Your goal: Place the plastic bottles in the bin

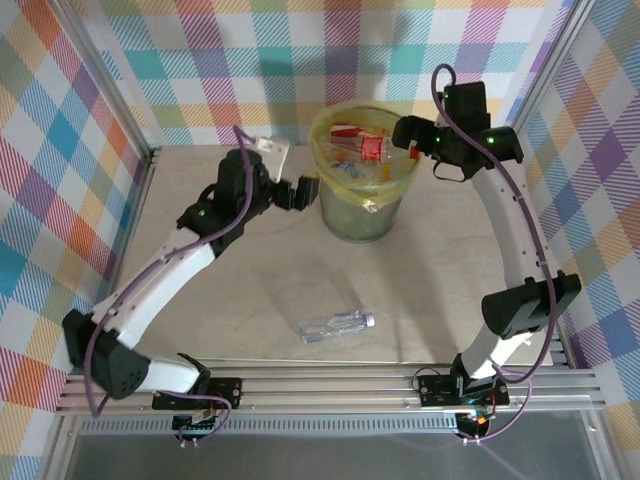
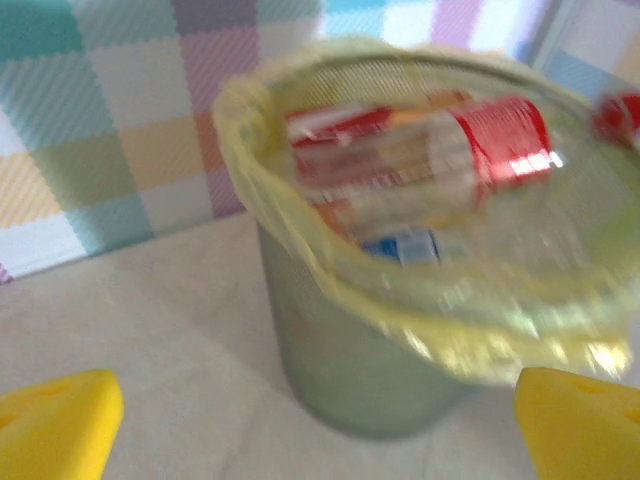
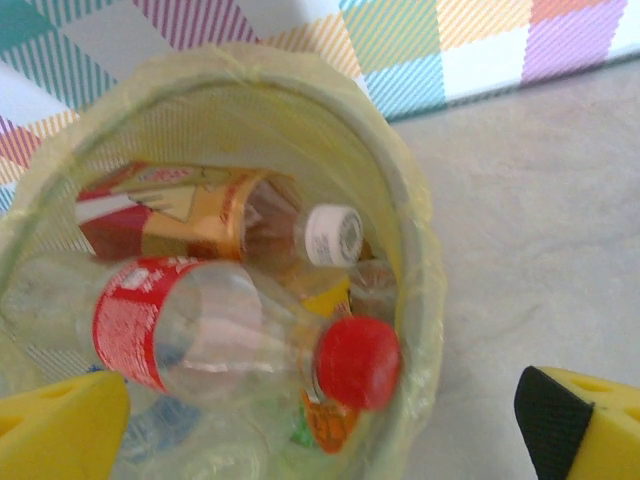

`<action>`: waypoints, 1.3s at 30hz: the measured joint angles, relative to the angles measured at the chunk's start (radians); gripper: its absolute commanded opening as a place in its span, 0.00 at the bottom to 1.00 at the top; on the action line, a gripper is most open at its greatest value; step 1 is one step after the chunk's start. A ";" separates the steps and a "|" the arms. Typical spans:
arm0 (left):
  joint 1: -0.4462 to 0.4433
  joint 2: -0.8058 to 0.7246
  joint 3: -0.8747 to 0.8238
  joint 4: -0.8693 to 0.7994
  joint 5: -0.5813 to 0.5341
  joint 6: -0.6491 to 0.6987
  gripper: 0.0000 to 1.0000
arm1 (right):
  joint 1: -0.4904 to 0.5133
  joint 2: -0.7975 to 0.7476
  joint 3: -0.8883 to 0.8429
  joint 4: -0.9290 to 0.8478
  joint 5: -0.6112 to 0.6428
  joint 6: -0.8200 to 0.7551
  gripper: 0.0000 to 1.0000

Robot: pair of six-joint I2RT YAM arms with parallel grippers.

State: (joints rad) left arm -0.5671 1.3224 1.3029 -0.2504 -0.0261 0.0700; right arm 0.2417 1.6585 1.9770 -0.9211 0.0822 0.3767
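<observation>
The bin [image 1: 360,215], grey-green with a yellow bag liner, stands at the back middle of the table and holds several plastic bottles. On top lie a clear one with a red label and red cap [image 3: 200,330] and a gold-labelled one with a white cap [image 3: 210,215]. My right gripper [image 1: 405,133] hangs open over the bin's right rim [image 3: 420,250], with nothing between its yellow fingers [image 3: 60,430]. My left gripper [image 1: 305,190] is open beside the bin's left wall [image 2: 340,340], fingers [image 2: 55,425] spread wide and empty. One clear bottle [image 1: 335,326] lies on its side near the table's front.
Checked walls close in the table at the back and both sides. A metal rail [image 1: 330,385] with both arm bases runs along the near edge. The lone bottle lies between the two arms, well in front of the bin.
</observation>
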 measured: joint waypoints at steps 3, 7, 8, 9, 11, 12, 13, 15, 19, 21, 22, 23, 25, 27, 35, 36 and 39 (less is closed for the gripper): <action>-0.034 -0.130 -0.174 0.021 0.059 0.051 1.00 | 0.000 -0.082 -0.103 -0.021 0.007 0.007 1.00; -0.103 -0.230 -0.349 0.024 0.106 0.095 1.00 | 0.000 -0.212 -0.241 -0.033 0.012 0.027 1.00; -0.125 -0.242 -0.383 0.023 0.114 0.103 1.00 | 0.000 -0.247 -0.275 -0.035 0.014 0.035 1.00; -0.146 -0.249 -0.407 0.022 0.116 0.108 1.00 | 0.000 -0.279 -0.305 -0.037 0.015 0.038 1.00; -0.199 -0.261 -0.458 0.014 0.121 0.112 1.00 | 0.000 -0.340 -0.361 -0.043 0.019 0.055 1.00; -0.225 -0.265 -0.478 0.013 0.119 0.114 1.00 | 0.001 -0.362 -0.382 -0.044 0.024 0.060 1.00; -0.252 -0.271 -0.499 0.012 0.113 0.114 1.00 | 0.001 -0.388 -0.407 -0.047 0.029 0.064 1.00; -0.306 -0.283 -0.533 -0.002 0.098 0.113 1.00 | 0.001 -0.426 -0.445 -0.053 0.037 0.077 1.00; -0.401 -0.286 -0.578 -0.033 0.060 0.095 1.00 | 0.001 -0.476 -0.484 -0.075 0.041 0.090 1.00; -0.433 -0.277 -0.593 -0.038 0.049 0.076 1.00 | 0.001 -0.489 -0.487 -0.076 0.041 0.094 1.00; -0.447 -0.264 -0.597 -0.039 0.042 0.067 1.00 | 0.001 -0.496 -0.489 -0.076 0.041 0.095 1.00; -0.460 -0.245 -0.600 -0.038 0.035 0.056 1.00 | 0.001 -0.502 -0.491 -0.076 0.041 0.096 1.00; -0.481 -0.201 -0.601 -0.038 0.023 0.042 1.00 | 0.001 -0.513 -0.497 -0.075 0.040 0.099 1.00; -0.497 -0.153 -0.601 -0.038 0.013 0.031 1.00 | 0.001 -0.520 -0.503 -0.075 0.040 0.103 1.00; -0.502 -0.009 -0.600 -0.043 -0.013 0.024 1.00 | 0.001 -0.523 -0.518 -0.066 0.036 0.106 1.00; -0.502 0.009 -0.599 -0.044 -0.013 0.024 1.00 | 0.001 -0.523 -0.518 -0.065 0.036 0.106 1.00; -0.502 0.069 -0.594 -0.045 -0.013 0.023 1.00 | 0.001 -0.523 -0.518 -0.063 0.036 0.106 1.00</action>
State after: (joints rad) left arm -1.0695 1.3918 0.7094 -0.2951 -0.0395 0.0933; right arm 0.2424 1.1355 1.4586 -0.9840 0.1181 0.4831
